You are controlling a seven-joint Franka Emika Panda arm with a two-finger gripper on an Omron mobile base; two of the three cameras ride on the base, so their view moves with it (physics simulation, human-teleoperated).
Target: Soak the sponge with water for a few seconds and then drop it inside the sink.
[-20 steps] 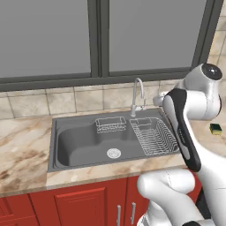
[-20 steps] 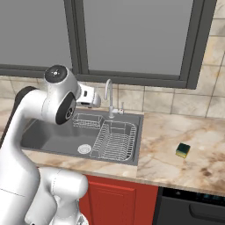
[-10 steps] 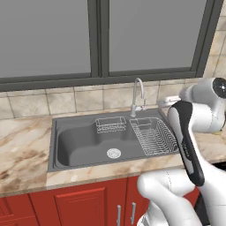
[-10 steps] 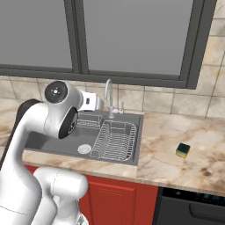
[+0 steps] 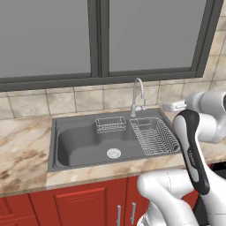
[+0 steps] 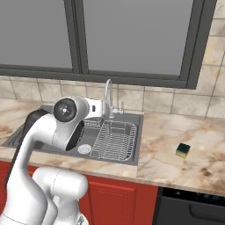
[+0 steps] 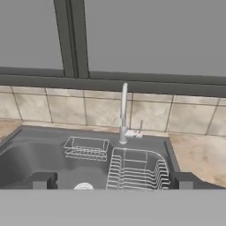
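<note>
Gripper (image 7: 113,181): nearest item; the two dark fingertips (image 7: 43,180) stand wide apart with nothing between them. Held high and level, looking over the basin, which suits a survey pose more than a reach.
Sink (image 6: 136,145): dark grey basin set into the marble counter (image 6: 176,169), directly ahead of the hand. Judged the final drop point, so its open left half matters.
Drain (image 5: 114,153): round, silver, on the basin floor, uncovered.
Dish rack (image 7: 137,170): wire, seated in the basin's right part; small wire basket (image 7: 86,148) behind it, to the left.
Faucet (image 7: 124,112): curved chrome, upright on the back rim; no stream runs, so soaking is not yet possible.
Sponge (image 6: 183,150): yellow with green top, lying flat on the counter well to the right of the sink, untouched. Pickup judged the step in hand.
Window (image 5: 101,37): grey panes behind the tiled backsplash, farthest.
</note>
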